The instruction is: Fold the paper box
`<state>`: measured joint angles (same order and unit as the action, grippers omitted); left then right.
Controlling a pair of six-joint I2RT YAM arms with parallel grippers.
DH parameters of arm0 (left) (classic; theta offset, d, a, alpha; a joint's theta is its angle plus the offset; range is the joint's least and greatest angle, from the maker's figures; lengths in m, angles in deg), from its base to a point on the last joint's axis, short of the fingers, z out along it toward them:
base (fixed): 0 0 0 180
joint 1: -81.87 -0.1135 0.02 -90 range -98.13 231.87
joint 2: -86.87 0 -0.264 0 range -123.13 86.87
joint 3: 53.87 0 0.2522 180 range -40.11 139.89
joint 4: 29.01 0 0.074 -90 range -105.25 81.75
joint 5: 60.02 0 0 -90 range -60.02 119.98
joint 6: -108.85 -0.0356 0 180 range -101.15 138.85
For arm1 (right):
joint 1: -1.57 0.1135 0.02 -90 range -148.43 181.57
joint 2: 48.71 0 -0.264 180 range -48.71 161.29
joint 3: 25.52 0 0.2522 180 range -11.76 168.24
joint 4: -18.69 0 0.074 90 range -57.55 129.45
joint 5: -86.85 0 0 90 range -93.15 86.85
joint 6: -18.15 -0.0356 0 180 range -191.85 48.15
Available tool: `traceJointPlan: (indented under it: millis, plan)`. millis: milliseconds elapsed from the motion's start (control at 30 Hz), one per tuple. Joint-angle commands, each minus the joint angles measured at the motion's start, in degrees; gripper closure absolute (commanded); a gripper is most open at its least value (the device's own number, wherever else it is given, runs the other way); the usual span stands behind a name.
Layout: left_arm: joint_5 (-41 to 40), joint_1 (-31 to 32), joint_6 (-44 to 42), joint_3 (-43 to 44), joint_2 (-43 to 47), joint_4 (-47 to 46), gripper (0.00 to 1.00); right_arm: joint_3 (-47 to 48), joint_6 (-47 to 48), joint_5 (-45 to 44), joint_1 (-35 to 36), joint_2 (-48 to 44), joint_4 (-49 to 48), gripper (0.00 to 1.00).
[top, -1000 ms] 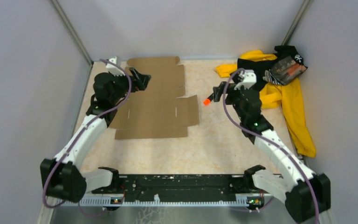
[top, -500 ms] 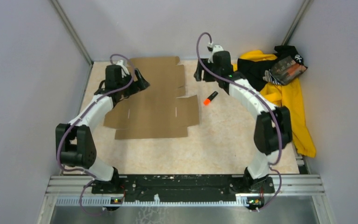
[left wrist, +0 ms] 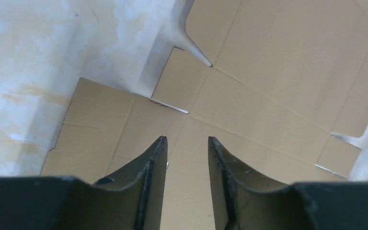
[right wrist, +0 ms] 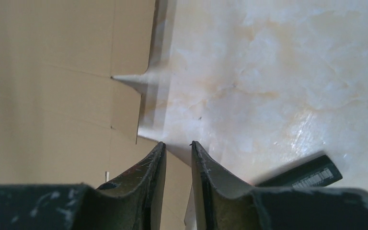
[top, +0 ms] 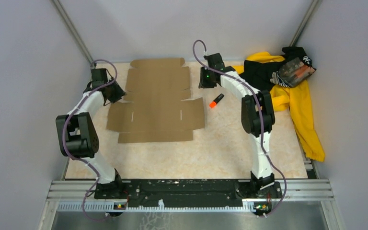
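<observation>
As the paper box [top: 158, 103] lies flat on the worktop [top: 220, 148], left of centre, folding looks not yet begun. The left gripper [left wrist: 186, 143] and right gripper [right wrist: 177, 146] flank its far panel, both sets of jaws slightly parted and empty. Next, each should catch a side flap. It's brown die-cut cardboard, creased and slit.

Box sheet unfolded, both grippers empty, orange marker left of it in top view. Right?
No: the orange marker lies right of the paper box, per the top external view. Sheet unfolded, left gripper and right gripper empty: correct.
</observation>
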<state>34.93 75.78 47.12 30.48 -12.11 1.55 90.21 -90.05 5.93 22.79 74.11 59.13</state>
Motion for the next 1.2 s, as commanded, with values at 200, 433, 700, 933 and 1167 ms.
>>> traceJointPlan:
  millis: [200, 433, 700, 933, 1167]
  plan:
    - [-5.9, -1.5, -1.9, 6.4, -5.8, 2.6, 1.0, 12.8, 0.0, -5.9, 0.3, 8.7, 4.2, 0.85]
    - [-12.1, -1.5, -3.3, 11.6, -10.1, 5.3, 1.0, 12.6, -1.7, -4.6, 0.3, 9.3, 2.9, 0.86]
    - [-9.7, -0.8, -3.1, 8.3, -3.3, 7.5, 0.48, -8.1, -1.0, -3.1, 1.0, -5.3, -8.5, 0.5]
    - [-6.2, 0.8, -3.0, 0.8, 9.5, 6.3, 0.38, -28.5, -0.5, 1.5, 1.0, -19.1, -16.5, 0.47]
    - [-3.2, 1.5, -2.8, -5.2, 15.7, 4.9, 0.36, -38.9, -2.0, 6.9, 1.0, -24.6, -22.9, 0.45]
